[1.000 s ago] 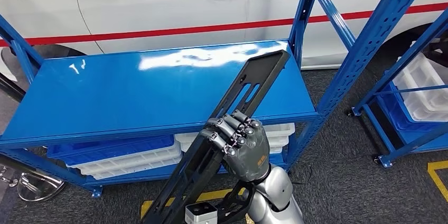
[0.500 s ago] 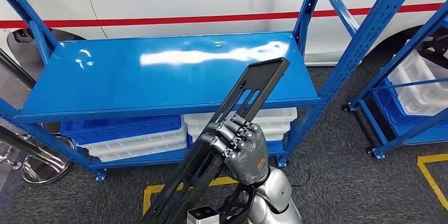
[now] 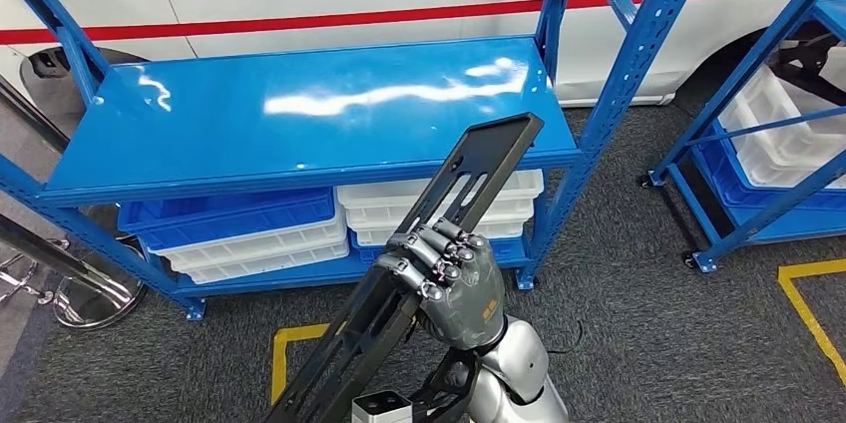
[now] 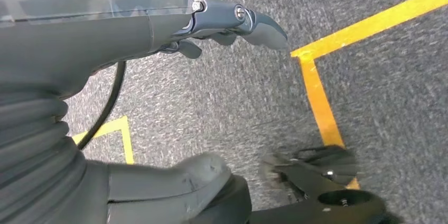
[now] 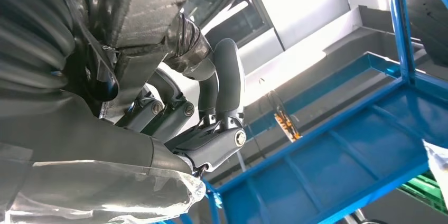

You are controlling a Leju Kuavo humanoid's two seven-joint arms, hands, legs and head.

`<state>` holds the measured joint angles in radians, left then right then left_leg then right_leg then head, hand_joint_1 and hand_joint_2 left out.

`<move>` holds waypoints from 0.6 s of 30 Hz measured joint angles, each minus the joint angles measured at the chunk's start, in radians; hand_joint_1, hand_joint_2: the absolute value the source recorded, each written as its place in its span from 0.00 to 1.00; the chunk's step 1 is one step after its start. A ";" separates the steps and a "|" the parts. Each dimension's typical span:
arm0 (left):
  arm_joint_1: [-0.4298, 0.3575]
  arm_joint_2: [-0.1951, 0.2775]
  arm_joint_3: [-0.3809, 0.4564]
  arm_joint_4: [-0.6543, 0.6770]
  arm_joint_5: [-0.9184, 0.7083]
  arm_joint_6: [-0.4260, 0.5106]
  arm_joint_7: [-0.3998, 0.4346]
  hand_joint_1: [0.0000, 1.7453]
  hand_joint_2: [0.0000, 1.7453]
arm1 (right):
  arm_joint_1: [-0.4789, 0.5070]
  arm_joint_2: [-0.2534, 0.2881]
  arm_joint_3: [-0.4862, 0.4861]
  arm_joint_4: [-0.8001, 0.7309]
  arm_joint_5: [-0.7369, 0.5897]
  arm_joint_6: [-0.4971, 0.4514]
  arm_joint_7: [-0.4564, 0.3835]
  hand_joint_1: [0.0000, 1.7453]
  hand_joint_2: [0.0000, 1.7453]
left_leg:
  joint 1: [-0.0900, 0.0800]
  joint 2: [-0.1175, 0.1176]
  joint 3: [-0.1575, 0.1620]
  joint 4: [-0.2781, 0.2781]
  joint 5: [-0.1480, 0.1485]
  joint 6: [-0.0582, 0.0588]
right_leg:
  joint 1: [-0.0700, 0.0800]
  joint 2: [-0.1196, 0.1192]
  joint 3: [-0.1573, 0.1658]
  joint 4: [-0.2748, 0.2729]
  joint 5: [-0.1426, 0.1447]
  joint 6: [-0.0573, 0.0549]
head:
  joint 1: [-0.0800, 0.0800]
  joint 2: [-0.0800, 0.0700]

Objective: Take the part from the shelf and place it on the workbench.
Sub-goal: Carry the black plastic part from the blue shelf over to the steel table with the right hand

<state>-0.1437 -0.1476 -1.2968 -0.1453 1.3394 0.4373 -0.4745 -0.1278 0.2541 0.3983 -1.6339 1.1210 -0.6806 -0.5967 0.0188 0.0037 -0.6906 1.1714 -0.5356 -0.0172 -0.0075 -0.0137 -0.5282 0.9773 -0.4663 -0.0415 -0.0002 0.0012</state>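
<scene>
Low in the frame's centre, the right robot hand [image 3: 449, 278] grips the long black slotted part [image 3: 439, 233], which slants toward upper right, clear of the blue shelf [image 3: 299, 109] beyond. I judge this the carrying step; next, turn toward the counter. The left robot hand [image 4: 222, 20] holds nothing.

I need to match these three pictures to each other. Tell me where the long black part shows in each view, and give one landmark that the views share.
Head view: the long black part runs diagonally from bottom centre up to the shelf's front edge, gripped by the right hand.
Left wrist view: the part is not in this picture.
Right wrist view: a dark slab of the part lies along the top, fingers wrapped round it.
Shared landmark: the blue shelf, in the head and right wrist views.
</scene>
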 joint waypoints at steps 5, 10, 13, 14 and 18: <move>-0.009 0.005 0.000 0.000 0.016 -0.072 0.044 0.00 1.00 | -0.013 -0.004 0.044 0.027 -0.020 0.000 0.063 1.00 1.00 | 0.013 0.000 0.082 0.004 0.032 -0.022 | -0.007 -0.003 -0.070 0.027 0.034 0.014 | 0.000 0.000; -0.028 0.009 0.001 0.000 0.029 -0.105 0.069 0.00 1.00 | -0.035 -0.010 0.101 0.046 -0.022 0.000 0.104 1.00 1.00 | 0.006 -0.009 0.176 -0.164 0.034 -0.004 | -0.004 -0.003 -0.108 0.052 0.062 0.047 | 0.001 0.000; -0.031 0.009 0.001 0.000 0.034 -0.104 0.069 0.00 1.00 | -0.045 -0.015 0.115 0.054 -0.036 0.000 0.117 1.00 1.00 | 0.006 -0.001 0.153 -0.166 0.058 0.031 | -0.008 0.001 -0.128 0.097 0.005 0.062 | 0.001 0.000; -0.032 0.009 0.001 0.000 0.034 -0.102 0.068 0.00 1.00 | -0.047 -0.017 0.120 0.056 -0.041 0.000 0.121 1.00 1.00 | 0.005 0.001 0.143 -0.166 0.068 0.041 | -0.009 0.002 -0.143 0.146 -0.045 0.064 | 0.001 0.000; -0.032 0.011 0.001 0.000 0.034 -0.065 0.052 0.00 1.00 | -0.054 -0.019 0.130 0.068 -0.042 0.000 0.137 1.00 1.00 | -0.009 0.004 0.082 -0.158 0.109 0.053 | -0.005 0.005 -0.167 0.336 -0.134 0.060 | 0.001 0.000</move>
<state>-0.1757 -0.1370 -1.2963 -0.1453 1.3733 0.3724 -0.4220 -0.1814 0.2348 0.5285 -1.5663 1.0790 -0.6806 -0.4598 0.0102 0.0075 -0.6086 1.0136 -0.4265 0.0360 -0.0129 -0.0087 -0.6949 1.3135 -0.6001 0.0186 0.0004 0.0011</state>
